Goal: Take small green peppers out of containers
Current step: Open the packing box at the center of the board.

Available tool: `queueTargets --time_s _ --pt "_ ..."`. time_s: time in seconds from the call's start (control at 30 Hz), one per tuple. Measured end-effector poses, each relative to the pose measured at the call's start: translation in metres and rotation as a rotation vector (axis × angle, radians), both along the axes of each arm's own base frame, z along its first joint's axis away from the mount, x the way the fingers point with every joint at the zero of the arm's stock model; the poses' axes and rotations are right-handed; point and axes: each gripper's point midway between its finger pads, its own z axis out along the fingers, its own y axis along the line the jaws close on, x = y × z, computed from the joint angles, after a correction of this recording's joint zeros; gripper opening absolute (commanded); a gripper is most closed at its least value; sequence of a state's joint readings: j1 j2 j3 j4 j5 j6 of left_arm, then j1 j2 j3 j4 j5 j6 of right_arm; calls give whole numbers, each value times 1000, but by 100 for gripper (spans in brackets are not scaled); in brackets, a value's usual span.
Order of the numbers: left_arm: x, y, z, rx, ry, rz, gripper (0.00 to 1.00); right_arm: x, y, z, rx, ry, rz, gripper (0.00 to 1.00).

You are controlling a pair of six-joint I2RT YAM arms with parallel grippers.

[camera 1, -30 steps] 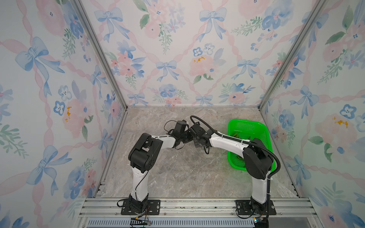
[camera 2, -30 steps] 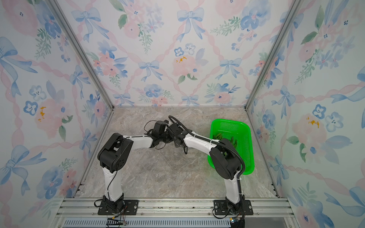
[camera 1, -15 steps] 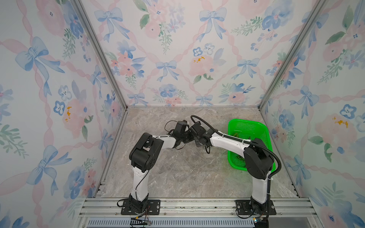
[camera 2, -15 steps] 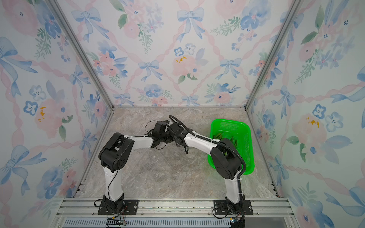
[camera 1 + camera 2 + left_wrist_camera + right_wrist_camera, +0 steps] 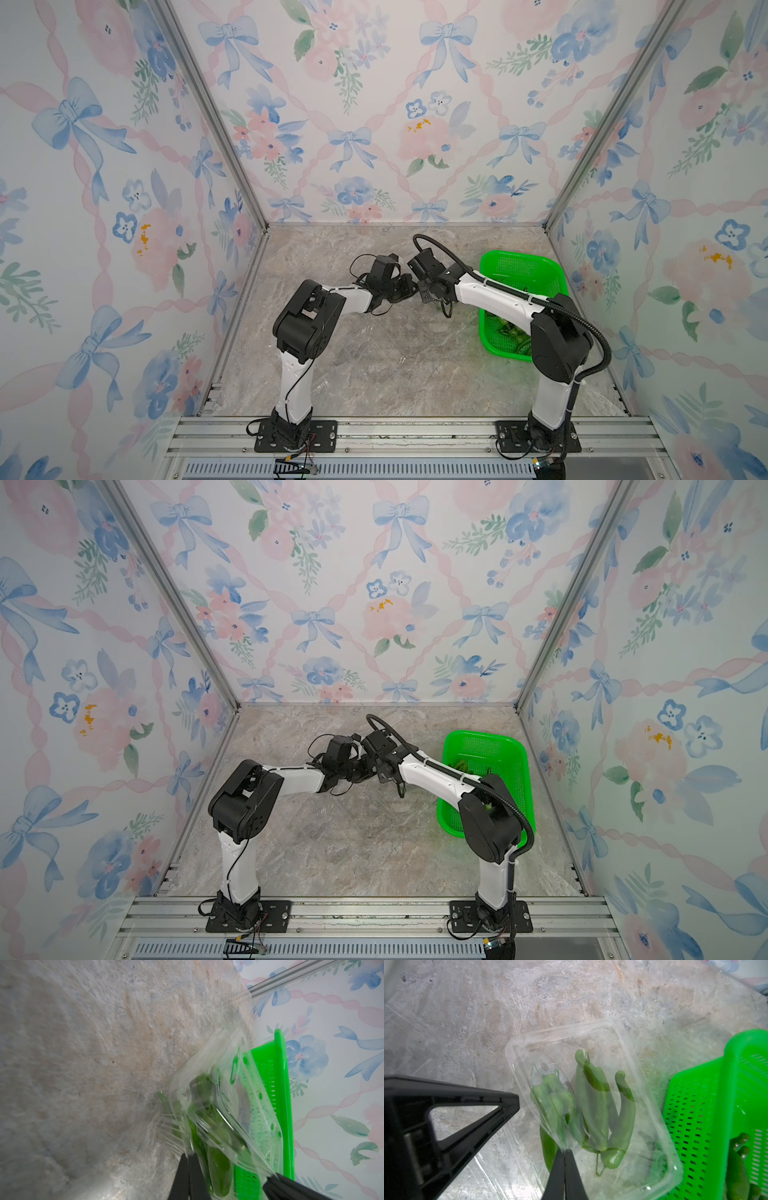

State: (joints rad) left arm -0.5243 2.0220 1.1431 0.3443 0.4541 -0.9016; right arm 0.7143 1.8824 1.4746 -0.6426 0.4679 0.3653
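Looking at the wrist feeds, I'm seeing both arms meeting over the middle of the marble tabletop (image 5: 374, 374), just beside the green basket (image 5: 519, 266). The left gripper (image 5: 188, 1156) is clamping tight on the thin edge of a clear container (image 5: 591, 1030). The right gripper (image 5: 565, 1150) is pinching the same container's plastic from another side, with its jaws squeezed together on it.

The small green peppers (image 5: 593, 1109) are sitting inside that container in a little pile. One is maybe lying under or outside the wall, I honestly can't tell. The container is sitting right next to the basket wall, and I'm not managing to tell whether it's resting on the table or lifted off it.

A few loose peppers (image 5: 737, 1165) are lying in the basket. Another clear tray (image 5: 406, 1028) is sitting on the table nearby and barely showing up.
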Motion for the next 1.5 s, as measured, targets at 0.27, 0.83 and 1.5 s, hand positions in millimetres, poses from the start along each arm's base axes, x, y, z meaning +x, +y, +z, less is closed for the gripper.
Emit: queueTargets --time_s 0.27,0.83,1.5 --pt "-2 -3 -2 1 1 -12 3 -5 -3 0 51 12 1 0" --pt "9 3 -8 27 -17 30 2 1 -19 19 177 -29 -50 0" --pt "8 7 -11 49 -3 45 13 17 -41 59 262 -59 -77 55"
